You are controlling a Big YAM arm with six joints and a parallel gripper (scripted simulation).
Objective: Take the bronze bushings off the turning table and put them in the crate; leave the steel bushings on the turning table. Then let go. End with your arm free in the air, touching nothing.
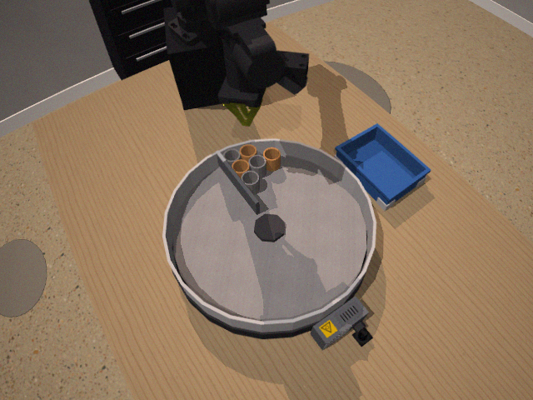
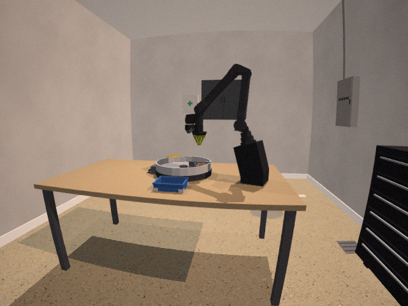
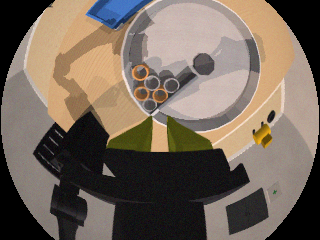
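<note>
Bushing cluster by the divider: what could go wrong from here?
The bronze bushings sit crowded among the steel bushings, so the gripper might nudge or tip a neighbour, or pick steel by mistake. Its fingers stand only partly apart; without opening wider, they could strike a rim. The divider may block a finger beside the nearest bushings.
</note>
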